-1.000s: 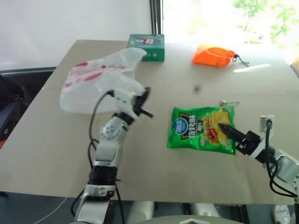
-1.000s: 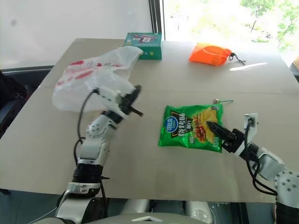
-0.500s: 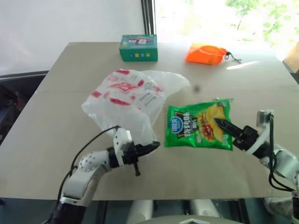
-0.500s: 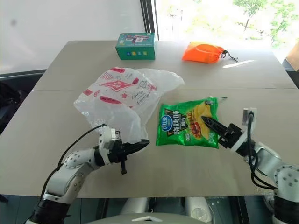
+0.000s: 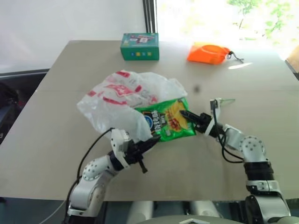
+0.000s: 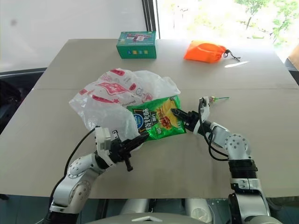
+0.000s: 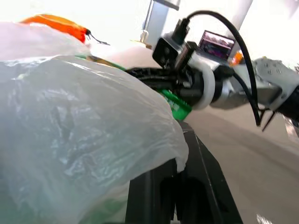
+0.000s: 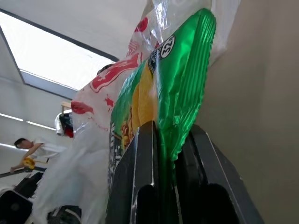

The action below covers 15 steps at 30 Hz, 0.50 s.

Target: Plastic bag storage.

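Lying crumpled: plastic bag (image 6: 114, 100) (translucent, red marks).

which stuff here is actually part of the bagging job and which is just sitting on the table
In the job:
- thin translucent white plastic bag with red print, pinched by the left gripper
- shiny green chip packet, clamped in the right gripper, its far end at the bag

Lying about:
- green cardboard box
- small orange drawstring pouch
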Available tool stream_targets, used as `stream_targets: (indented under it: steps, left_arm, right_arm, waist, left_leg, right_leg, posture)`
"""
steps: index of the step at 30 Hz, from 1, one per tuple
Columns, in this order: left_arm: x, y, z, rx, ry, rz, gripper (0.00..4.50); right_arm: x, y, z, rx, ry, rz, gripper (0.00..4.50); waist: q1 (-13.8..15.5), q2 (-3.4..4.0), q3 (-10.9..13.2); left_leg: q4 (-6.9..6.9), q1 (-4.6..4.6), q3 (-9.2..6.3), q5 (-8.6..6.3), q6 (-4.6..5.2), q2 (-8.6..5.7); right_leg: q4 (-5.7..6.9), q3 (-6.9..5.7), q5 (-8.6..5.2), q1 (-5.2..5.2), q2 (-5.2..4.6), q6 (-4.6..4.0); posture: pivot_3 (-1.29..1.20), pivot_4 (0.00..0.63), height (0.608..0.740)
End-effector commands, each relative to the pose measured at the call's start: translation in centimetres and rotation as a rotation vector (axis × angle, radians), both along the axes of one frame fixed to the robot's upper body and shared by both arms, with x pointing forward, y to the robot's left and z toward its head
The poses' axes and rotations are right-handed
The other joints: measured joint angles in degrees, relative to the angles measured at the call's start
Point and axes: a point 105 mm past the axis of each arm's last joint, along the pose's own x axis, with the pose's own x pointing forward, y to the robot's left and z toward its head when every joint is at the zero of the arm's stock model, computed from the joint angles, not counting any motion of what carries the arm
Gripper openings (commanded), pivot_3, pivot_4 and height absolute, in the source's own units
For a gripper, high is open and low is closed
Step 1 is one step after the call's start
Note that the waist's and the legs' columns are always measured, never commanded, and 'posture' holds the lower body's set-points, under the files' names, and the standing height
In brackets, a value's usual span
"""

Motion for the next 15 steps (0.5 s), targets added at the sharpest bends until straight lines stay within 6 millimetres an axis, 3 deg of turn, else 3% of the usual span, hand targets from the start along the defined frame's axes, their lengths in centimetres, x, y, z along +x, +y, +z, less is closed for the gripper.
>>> stream_targets:
  steps: [1, 4, 8, 9, 10, 12, 15]
  left_arm:
    - [0.3, 1.8, -0.3, 0.032, -0.013, 0.106, 0.00]
    - [0.5, 3.1, -1.2, 0.060, 0.000, 0.174, 0.00]
    - [0.6, 4.4, -1.8, 0.089, 0.005, 0.214, 0.00]
    - [0.6, 4.8, -1.9, 0.098, 0.004, 0.223, 0.00]
    - [0.7, 5.0, -2.0, 0.107, 0.002, 0.224, 0.00]
    - [0.6, 5.2, -2.1, 0.130, -0.007, 0.213, 0.00]
    - [0.5, 5.2, -2.2, 0.150, -0.011, 0.192, 0.00]
  right_arm:
    - [-0.1, -2.6, 0.1, -0.199, -0.171, -0.033, 0.61]
    - [-1.4, -3.8, 0.5, -0.313, -0.298, 0.034, 1.44]
    - [-3.3, -5.5, 1.1, -0.399, -0.366, 0.156, 3.27]
    - [-4.1, -5.9, 1.2, -0.431, -0.369, 0.216, 3.42]
    - [-4.7, -6.5, 1.0, -0.489, -0.381, 0.265, 3.97]
    - [-5.1, -7.7, 0.6, -0.615, -0.404, 0.324, 4.45]
    - [-4.3, -9.4, 1.0, -0.721, -0.435, 0.330, 4.45]
  waist:
    - [0.27, 0.02, -0.01]
    - [0.80, 0.02, 0.00]
    - [0.69, 0.04, 0.02]
    - [0.64, 0.05, 0.02]
    - [0.83, 0.13, 0.07]
    - [1.07, 0.10, 0.09]
    - [1.04, 0.08, 0.10]
  left_leg:
    - [0.01, 0.02, -0.02, -0.02, 0.04, -0.01]
    - [0.05, 0.02, -0.03, -0.10, 0.17, -0.04]
    - [0.05, 0.03, 0.01, -0.10, 0.17, -0.01]
    - [0.05, 0.03, 0.00, -0.10, 0.17, -0.01]
    - [0.05, 0.04, 0.00, -0.10, 0.18, 0.02]
    - [0.05, 0.03, -0.01, -0.11, 0.19, -0.01]
    - [0.06, 0.04, -0.01, -0.11, 0.19, 0.00]
  right_leg:
    - [0.01, -0.02, 0.00, 0.01, 0.00, 0.00]
    - [0.02, -0.05, 0.00, 0.03, 0.00, 0.00]
    - [0.01, 0.02, 0.00, 0.01, 0.04, 0.00]
    - [0.01, 0.02, 0.00, 0.01, 0.04, 0.00]
    - [0.02, 0.02, 0.00, 0.02, 0.05, 0.00]
    - [0.00, 0.00, 0.00, 0.03, 0.02, 0.00]
    - [-0.02, -0.01, 0.00, 0.04, 0.03, 0.00]
  posture:
    - [0.00, 0.150, 0.740]
    - [0.00, 0.150, 0.740]
    - [0.00, 0.150, 0.740]
    - [0.00, 0.150, 0.740]
    - [0.00, 0.150, 0.740]
    - [0.00, 0.150, 0.740]
    - [0.00, 0.150, 0.740]
